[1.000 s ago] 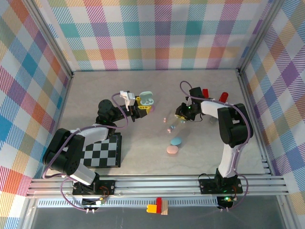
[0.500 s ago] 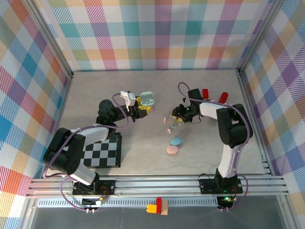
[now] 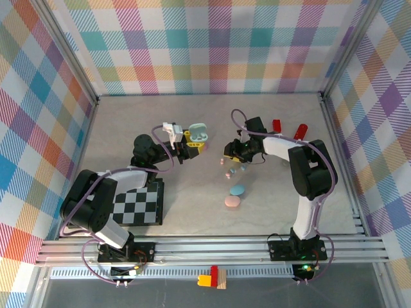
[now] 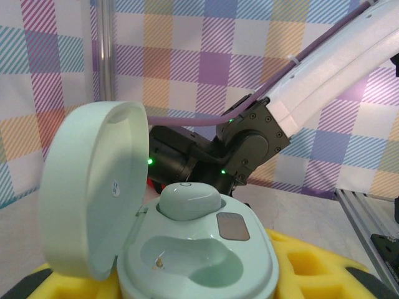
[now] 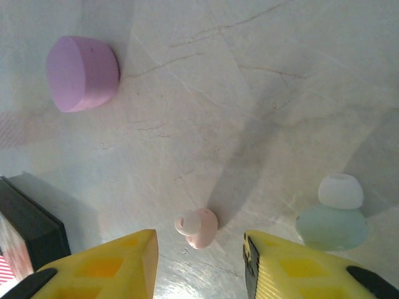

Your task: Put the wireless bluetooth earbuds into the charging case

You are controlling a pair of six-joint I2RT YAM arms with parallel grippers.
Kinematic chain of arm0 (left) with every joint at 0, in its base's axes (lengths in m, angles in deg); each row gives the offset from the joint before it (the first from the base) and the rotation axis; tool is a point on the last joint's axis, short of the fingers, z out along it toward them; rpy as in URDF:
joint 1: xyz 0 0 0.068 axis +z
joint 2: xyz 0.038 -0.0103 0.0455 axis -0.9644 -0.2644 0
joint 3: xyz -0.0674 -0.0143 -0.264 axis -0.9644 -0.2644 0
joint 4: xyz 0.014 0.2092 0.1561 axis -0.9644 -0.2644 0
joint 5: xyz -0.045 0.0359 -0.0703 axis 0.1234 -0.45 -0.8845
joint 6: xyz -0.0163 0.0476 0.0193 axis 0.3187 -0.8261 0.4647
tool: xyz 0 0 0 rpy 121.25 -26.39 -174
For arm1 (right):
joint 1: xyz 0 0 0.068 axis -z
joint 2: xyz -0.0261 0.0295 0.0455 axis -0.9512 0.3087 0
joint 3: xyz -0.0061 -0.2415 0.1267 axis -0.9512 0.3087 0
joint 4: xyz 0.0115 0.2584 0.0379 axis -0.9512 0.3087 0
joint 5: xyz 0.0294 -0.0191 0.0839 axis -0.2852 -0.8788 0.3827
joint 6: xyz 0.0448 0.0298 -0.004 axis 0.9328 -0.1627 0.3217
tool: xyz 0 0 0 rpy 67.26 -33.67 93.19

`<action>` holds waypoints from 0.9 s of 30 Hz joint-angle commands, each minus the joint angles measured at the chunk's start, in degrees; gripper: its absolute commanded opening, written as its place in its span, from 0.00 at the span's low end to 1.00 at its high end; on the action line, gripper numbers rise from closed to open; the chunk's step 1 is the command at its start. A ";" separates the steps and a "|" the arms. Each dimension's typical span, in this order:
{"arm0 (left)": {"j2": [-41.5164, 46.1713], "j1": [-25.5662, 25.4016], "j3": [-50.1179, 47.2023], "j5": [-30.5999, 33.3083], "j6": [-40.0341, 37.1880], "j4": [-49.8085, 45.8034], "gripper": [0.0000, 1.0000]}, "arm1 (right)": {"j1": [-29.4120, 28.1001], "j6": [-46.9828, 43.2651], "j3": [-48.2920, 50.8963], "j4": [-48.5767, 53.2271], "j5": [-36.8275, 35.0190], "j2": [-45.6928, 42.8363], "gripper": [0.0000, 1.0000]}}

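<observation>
I see L gripper (image 3: pixel 194 141) pinching the open case (image 4: pixel 206 268); one bud (image 4: pixel 187 200) inside, 2nd slot empty. R gripper (image 5: pixel 199 252) jaws spread over pink bud (image 5: pixel 197 228), not grabbed yet.

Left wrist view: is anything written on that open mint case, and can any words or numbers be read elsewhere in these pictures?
No text is legible anywhere.
Inside the lid of the mint case: a tiny dark mark, too small to read.
The grey patch on the case: blank.
The checkered board: pattern only, no writing.
</observation>
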 commanded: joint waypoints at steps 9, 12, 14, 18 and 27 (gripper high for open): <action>1.43 0.78 -0.84 -0.28 -1.59 0.19 0.29 | 2.42 -6.26 -0.05 3.70 -8.42 -3.35 0.46; 2.84 0.76 -1.08 -0.29 -3.13 -2.41 0.29 | 2.73 -6.99 -2.06 4.15 -7.68 -1.18 0.48; 3.51 0.73 -1.19 -0.32 -3.93 -3.76 0.29 | 2.82 -7.36 -4.01 5.06 -6.57 1.06 0.49; 4.04 0.73 -1.54 -0.20 -4.29 -4.02 0.29 | 2.83 -6.83 -5.55 4.56 -2.91 3.67 0.49; 3.88 0.89 -1.98 0.08 -3.57 -3.05 0.30 | 2.43 -7.48 -3.85 6.33 1.04 2.98 0.48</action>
